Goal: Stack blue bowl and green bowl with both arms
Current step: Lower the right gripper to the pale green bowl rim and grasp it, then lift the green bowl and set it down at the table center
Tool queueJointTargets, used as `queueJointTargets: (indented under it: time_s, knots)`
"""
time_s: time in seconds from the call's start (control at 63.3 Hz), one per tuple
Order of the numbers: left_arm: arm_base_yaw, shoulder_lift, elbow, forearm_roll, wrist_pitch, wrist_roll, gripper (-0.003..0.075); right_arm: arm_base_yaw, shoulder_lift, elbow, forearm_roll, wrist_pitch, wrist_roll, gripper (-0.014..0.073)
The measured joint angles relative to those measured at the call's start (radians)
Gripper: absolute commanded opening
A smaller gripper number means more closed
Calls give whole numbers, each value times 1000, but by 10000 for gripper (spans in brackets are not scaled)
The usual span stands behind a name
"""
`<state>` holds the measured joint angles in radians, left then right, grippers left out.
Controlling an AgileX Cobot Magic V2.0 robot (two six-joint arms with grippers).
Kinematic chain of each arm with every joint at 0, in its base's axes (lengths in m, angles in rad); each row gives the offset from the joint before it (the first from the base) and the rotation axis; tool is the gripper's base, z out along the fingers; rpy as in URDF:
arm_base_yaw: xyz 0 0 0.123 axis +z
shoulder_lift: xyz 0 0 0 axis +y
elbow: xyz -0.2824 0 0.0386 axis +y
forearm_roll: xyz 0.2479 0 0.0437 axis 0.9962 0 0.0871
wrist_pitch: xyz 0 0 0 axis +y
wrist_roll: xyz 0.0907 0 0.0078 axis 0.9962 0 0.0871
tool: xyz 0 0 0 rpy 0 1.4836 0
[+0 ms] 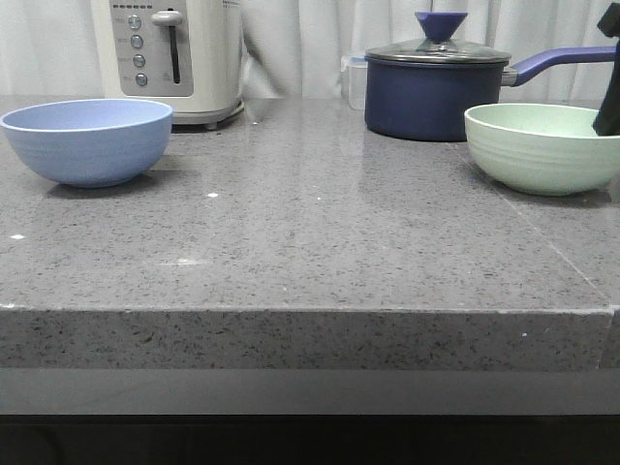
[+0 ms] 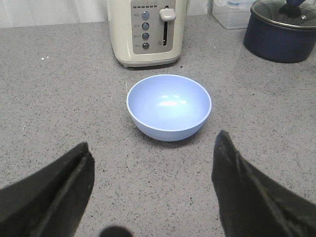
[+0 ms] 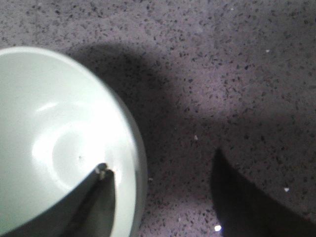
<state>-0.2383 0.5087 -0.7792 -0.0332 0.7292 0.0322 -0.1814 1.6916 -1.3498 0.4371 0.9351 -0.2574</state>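
The blue bowl (image 1: 87, 140) stands upright on the grey counter at the far left; it also shows in the left wrist view (image 2: 169, 106). My left gripper (image 2: 153, 155) is open and empty, a short way back from the bowl, and is out of the front view. The green bowl (image 1: 542, 145) stands upright at the right; it also shows in the right wrist view (image 3: 59, 143). My right gripper (image 3: 160, 165) is open and straddles the green bowl's rim, one finger (image 3: 96, 197) inside the bowl, the other outside. Only a dark part of the right arm (image 1: 610, 87) shows at the front view's right edge.
A cream toaster (image 1: 174, 53) stands behind the blue bowl. A dark navy lidded saucepan (image 1: 436, 87) with a long handle stands behind the green bowl, with a clear plastic box (image 1: 355, 82) beside it. The counter's front edge (image 1: 310, 312) runs across the front view.
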Motion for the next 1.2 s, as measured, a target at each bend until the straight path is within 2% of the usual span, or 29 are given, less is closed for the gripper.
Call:
queueJointTargets:
  time_s: [0.316,0.427,0.569,0.711,0.901,1.012,1.201]
  knots:
    - [0,0,0,0,0,0,490,0,3,-2,4,-12,0,0]
    - [0,0,0,0,0,0,490,0,3,-2,8,-12,-2,-65]
    - [0,0,0,0,0,0,490,0,3,-7,27,6,-19,-63]
    - [0,0,0,0,0,0,490,46,3,-56,30,50,-45,-54]
    - [0,0,0,0,0,0,490,203,3,-128,15,48,-49,-54]
    - [0,0,0,0,0,0,490,316,7,-152,6,12,-31,-54]
    - [0,0,0,0,0,0,490,444,29,-159,-15,-64,3,-54]
